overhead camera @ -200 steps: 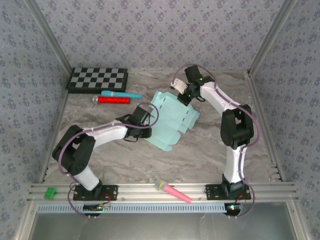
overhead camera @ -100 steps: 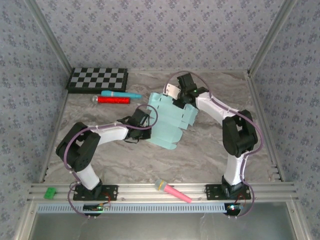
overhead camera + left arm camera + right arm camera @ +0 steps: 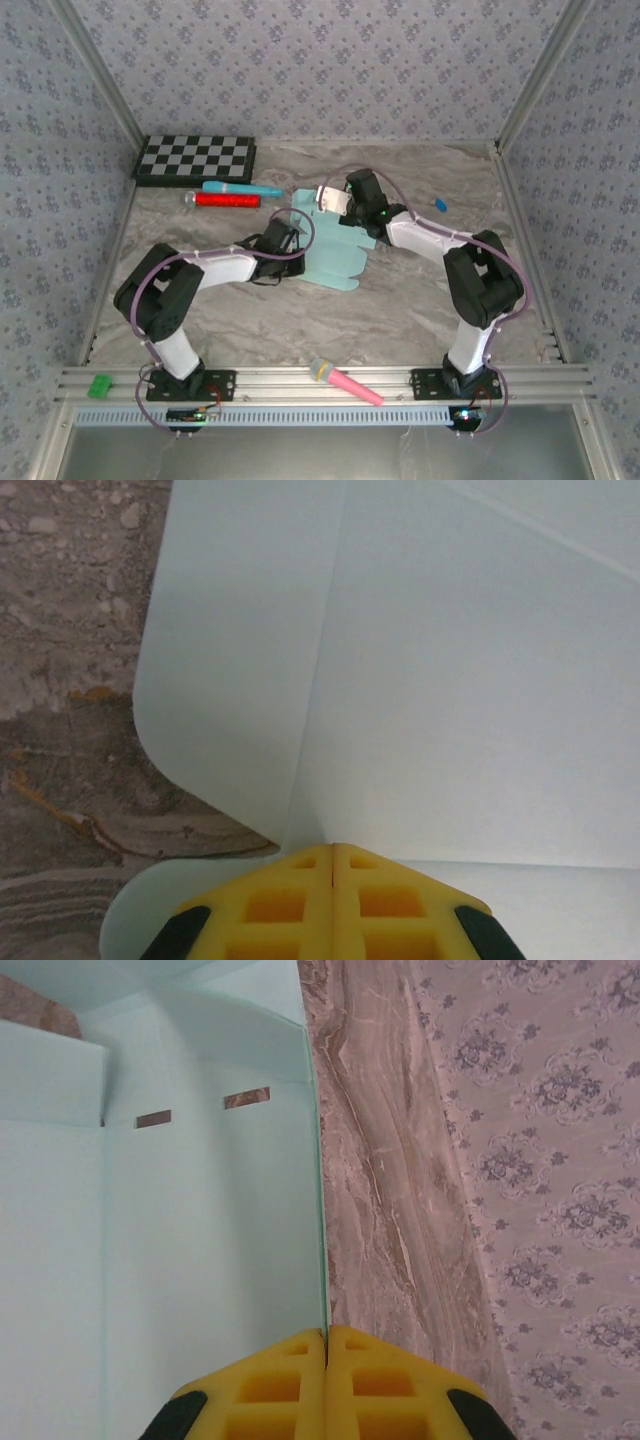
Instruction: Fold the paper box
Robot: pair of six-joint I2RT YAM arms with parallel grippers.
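The paper box [image 3: 335,255] is a pale aqua card sheet, partly folded, in the middle of the marble table. My left gripper [image 3: 291,241] meets its left side. In the left wrist view the yellow fingers [image 3: 290,905] are pressed together, and the left gripper [image 3: 332,848] is shut where a crease of the paper box [image 3: 450,680] meets their seam. My right gripper [image 3: 347,207] is at the box's far side. In the right wrist view the right gripper [image 3: 327,1332] is shut on the edge of an upright panel of the paper box [image 3: 200,1240], which has two slots near the top.
A checkerboard [image 3: 196,159] lies at the back left, with a teal pen [image 3: 241,188] and a red cylinder [image 3: 226,200] in front of it. A small blue piece [image 3: 440,205] lies to the right. A pink microphone [image 3: 345,381] and a green block [image 3: 100,385] rest on the near rail.
My right gripper has swung left with its panel, and the sheet has folded narrower. My left gripper's jaws have closed at the box's left side.
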